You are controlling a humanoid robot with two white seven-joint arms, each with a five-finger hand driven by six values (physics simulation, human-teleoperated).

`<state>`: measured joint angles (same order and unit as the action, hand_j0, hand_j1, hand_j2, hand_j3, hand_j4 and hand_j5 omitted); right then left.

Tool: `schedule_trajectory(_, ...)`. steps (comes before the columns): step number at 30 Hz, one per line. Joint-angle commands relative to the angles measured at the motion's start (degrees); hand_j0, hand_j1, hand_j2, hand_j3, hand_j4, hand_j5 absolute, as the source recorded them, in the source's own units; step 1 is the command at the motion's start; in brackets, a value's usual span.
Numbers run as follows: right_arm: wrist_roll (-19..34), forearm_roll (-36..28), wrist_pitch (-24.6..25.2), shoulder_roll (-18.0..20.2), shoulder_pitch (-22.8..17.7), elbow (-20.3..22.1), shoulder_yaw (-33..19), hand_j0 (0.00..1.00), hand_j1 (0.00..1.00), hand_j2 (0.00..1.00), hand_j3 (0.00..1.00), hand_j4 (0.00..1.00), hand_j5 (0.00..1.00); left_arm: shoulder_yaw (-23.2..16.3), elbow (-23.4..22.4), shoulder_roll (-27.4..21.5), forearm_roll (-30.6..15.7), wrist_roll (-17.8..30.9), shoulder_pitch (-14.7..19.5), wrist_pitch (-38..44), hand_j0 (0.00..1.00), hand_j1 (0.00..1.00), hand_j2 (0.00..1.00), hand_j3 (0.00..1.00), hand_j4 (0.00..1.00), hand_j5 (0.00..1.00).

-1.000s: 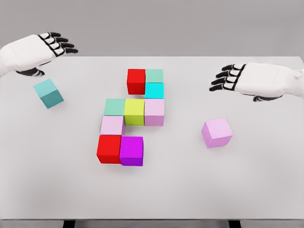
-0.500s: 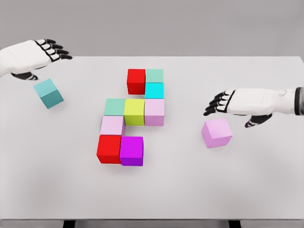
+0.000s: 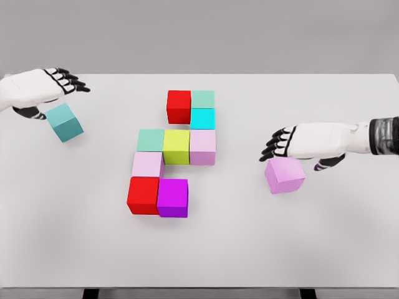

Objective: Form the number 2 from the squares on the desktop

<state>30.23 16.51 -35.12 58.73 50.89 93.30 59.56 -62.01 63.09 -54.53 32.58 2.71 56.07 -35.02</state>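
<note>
Right hand hovers, fingers spread, over the pink cube.

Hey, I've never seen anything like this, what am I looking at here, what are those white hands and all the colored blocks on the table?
This is a simulator's render, seen from a camera on a humanoid robot's head, looking down at a white table. The white arms are the robot's own, each ending in a five-finger hand with dark fingers.

In the middle sits a cluster of nine cubes pressed together, partly forming a number 2: a red cube at the top, a yellow-green cube in the middle, a magenta cube at the bottom.

Two cubes lie apart. The left hand hovers just above a loose teal cube. The right hand hovers, fingers spread, over a loose pink cube. Neither hand holds anything yet.
</note>
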Motion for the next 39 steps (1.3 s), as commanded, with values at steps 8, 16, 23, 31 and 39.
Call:
schedule_trajectory(8, 0.1, 3.2, 0.1, -1.7, -0.4, -0.3, 1.4, 0.99, 0.99, 0.99, 0.99, 0.99, 0.99, -2.9, -2.9, 0.0, -2.8, 0.0, 0.2, 0.0, 1.0, 1.0, 1.0, 1.0, 1.0, 1.0)
schedule_trajectory(16, 0.2, 5.2, 0.1, -3.3, -0.4, -2.4, 1.4, 0.99, 0.99, 0.99, 0.99, 0.99, 0.99, -3.7, -4.6, 2.0, -1.2, 0.1, 0.4, 0.0, 1.0, 1.0, 1.0, 1.0, 1.0, 1.0)
schedule_trajectory(23, 0.2, 6.5, 0.1, -4.0, -0.5, -2.3, 2.2, 0.99, 0.99, 0.99, 0.99, 0.99, 0.99, -4.0, -6.9, 3.1, 0.3, 0.2, 0.4, 0.0, 1.0, 1.0, 1.0, 1.0, 1.0, 1.0)
schedule_trajectory(31, 2.5, 7.0, 0.1, -4.0, -0.4, -2.2, 2.3, 0.81, 0.81, 0.81, 0.81, 0.81, 0.81, -4.0, -9.4, 5.8, 3.4, 0.2, 0.4, 0.0, 1.0, 1.0, 1.0, 1.0, 1.0, 1.0)
schedule_trajectory(39, 4.8, 7.2, 0.1, -4.6, -0.3, -1.9, 2.0, 0.63, 0.63, 0.63, 0.63, 0.63, 0.63, -4.0, -11.0, 7.2, 4.1, 0.2, 0.4, 0.0, 1.0, 1.0, 1.0, 1.0, 1.0, 1.0)
